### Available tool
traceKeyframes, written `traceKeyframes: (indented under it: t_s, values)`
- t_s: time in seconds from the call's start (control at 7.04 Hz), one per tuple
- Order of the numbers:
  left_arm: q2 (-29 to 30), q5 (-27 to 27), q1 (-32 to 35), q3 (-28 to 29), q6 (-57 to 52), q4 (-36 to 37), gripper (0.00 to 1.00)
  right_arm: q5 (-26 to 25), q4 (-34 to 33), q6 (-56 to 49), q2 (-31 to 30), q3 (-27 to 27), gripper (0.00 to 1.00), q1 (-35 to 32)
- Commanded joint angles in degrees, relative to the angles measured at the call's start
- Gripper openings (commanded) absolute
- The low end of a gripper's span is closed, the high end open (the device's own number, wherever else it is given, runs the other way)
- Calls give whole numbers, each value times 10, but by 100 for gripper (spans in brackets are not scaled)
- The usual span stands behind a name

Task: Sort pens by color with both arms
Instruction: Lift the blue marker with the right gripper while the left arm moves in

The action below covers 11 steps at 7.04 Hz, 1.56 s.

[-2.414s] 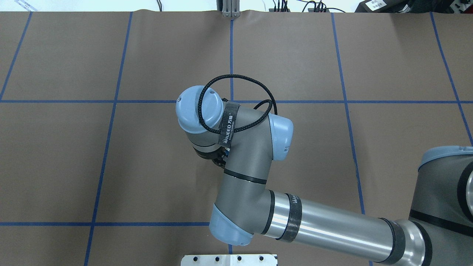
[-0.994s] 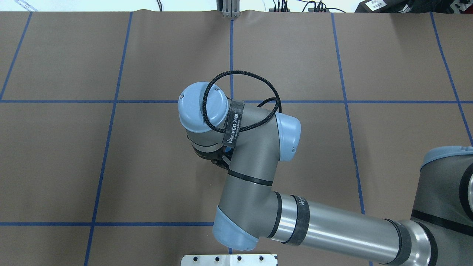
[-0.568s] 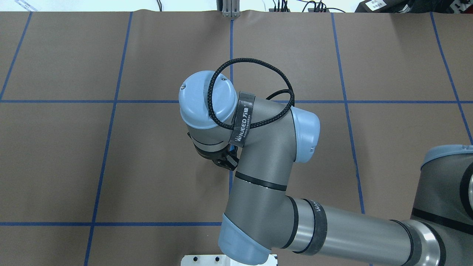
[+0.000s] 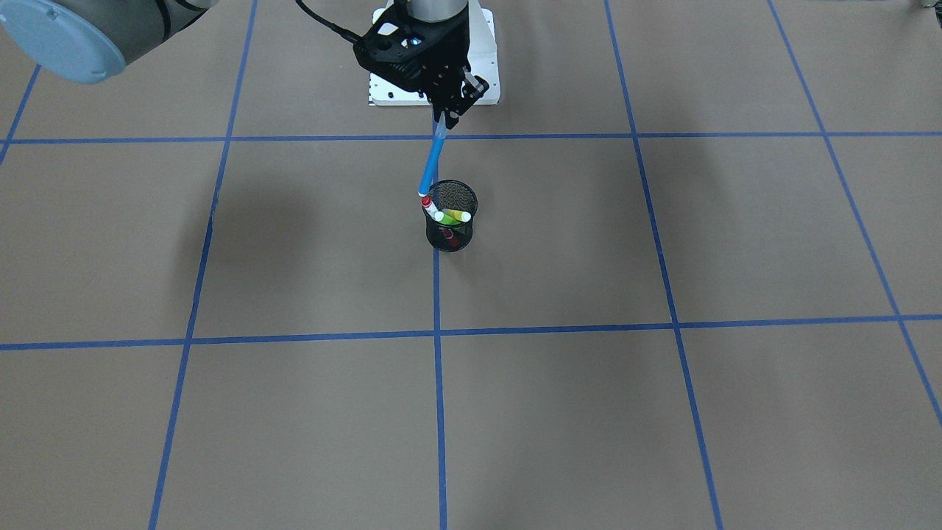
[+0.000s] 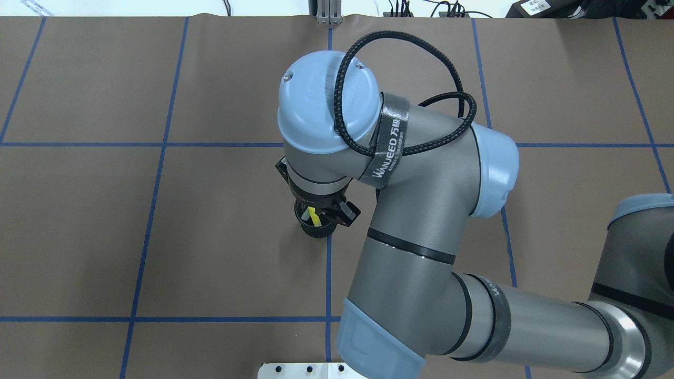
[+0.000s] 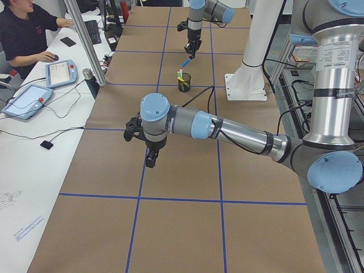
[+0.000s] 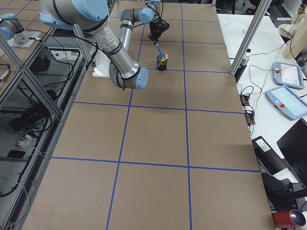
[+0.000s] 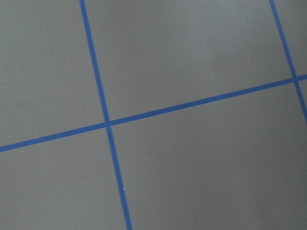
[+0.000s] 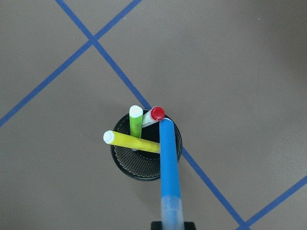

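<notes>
1. Right gripper (image 4: pixel 447 116) is clamped on the top of the blue pen (image 4: pixel 433 163); the pen is tilted, its lower tip at the mesh cup (image 4: pixel 451 234) rim.
2. Red-capped pen (image 9: pixel 154 115), green pen (image 9: pixel 135 122) and yellow pen (image 9: pixel 132 142) lean inside the cup.
3. Left gripper (image 6: pixel 149 161) hangs over the table (image 6: pixel 182 227), well apart; it's empty; can't tell if it's open or closed.

Pretty clearly a robotics lab. Long bench (image 6: pixel 182 227) covered in brown paper with a blue tape grid (image 6: pixel 219 200), big grey robot arms with light-blue joint caps (image 6: pixel 227 128), aluminium frame posts (image 6: pixel 85 40), and tablet-style teach pendants (image 6: pixel 61 73) on a white side table (image 6: pixel 23 165) with a person (image 6: pixel 23 28) seated at it.
</notes>
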<state>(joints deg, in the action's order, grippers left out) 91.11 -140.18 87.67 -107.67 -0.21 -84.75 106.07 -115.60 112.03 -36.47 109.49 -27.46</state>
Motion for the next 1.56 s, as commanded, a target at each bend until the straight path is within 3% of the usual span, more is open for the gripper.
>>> traceKeyframes:
  t_s: [0.0,0.43,0.57,0.71,0.85,1.14,1.42]
  values:
    - [73,-17,-71,-1,131,-1,99,-3,-3,-49,-11,15,8,-39]
    - [178,-18,-193,-30,377,-13,99,-49,-9,-208,-72,20,8,-51]
    - [204,-14,-224,-35,456,-26,99,-54,41,-257,-97,13,8,-51]
    - [230,-10,-256,-39,523,-33,99,-56,132,-263,-126,-10,7,-51]
    - [258,15,-290,-40,589,-33,99,-64,181,-273,-127,-49,6,-51]
    - [308,60,-353,-39,691,-33,99,-82,214,-342,-137,-67,4,-52]
    - [327,81,-384,-39,711,-33,99,-114,318,-365,-159,-129,4,-46]
